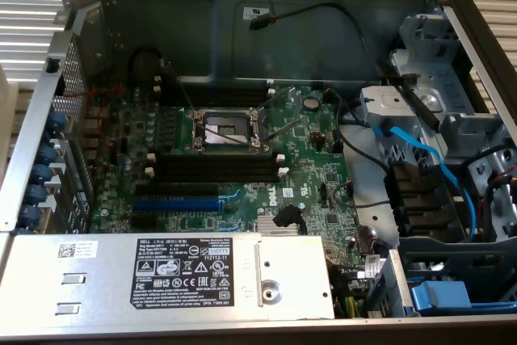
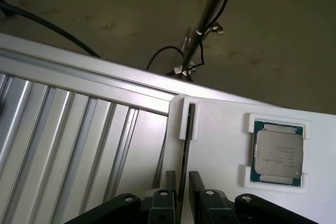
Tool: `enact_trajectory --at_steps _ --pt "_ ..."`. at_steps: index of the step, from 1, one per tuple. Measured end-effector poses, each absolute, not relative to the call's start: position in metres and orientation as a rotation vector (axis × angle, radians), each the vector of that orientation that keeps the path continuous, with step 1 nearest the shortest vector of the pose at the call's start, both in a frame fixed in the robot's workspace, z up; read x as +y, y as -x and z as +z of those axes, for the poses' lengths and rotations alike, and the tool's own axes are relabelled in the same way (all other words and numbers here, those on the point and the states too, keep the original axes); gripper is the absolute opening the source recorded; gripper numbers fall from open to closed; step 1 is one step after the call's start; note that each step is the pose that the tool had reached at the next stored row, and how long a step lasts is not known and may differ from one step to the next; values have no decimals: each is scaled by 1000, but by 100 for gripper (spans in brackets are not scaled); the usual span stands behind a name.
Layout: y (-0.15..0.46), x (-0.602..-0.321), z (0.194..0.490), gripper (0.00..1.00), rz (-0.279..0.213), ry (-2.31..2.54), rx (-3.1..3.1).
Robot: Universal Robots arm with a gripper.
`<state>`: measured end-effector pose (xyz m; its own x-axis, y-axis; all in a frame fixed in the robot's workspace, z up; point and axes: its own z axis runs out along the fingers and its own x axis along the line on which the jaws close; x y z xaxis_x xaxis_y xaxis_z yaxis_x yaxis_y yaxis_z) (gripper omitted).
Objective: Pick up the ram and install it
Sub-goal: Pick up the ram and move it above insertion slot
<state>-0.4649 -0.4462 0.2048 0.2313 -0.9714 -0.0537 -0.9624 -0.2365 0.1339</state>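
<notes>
- Our gripper (image 2: 182,184) stood with its fingers (image 2: 170,190) apart, one on each side of the ram (image 2: 185,145). We could see no pinch on the board yet.
- The ram stood on edge in a narrow holder of the white tray (image 2: 220,124).
- To grip well, we judged, the fingers had to close squarely on the flat faces. The stick would then lift straight from its holder without tilting.
- A processor (image 2: 278,153) lay in its own recess of the same tray, near the ram but apart from it.
- A ribbed metal surface (image 2: 63,129) ran along the ram's other side, and loose cables (image 2: 163,56) trailed over the floor beyond.
- In the exterior view, the black slots (image 1: 214,169) lay at six o'clock from the CPU socket (image 1: 229,128). None was filled, as far as we could tell. The blue slot (image 1: 176,202) lay at seven o'clock and the blue cables (image 1: 420,151) at three o'clock.
- We judged the white end clips (image 1: 283,171) the likeliest snag.
</notes>
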Motion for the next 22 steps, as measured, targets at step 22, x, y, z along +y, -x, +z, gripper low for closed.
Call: enact_trajectory --at_steps 22 --pt "465 -446 205 15 -192 -2407 -1894"
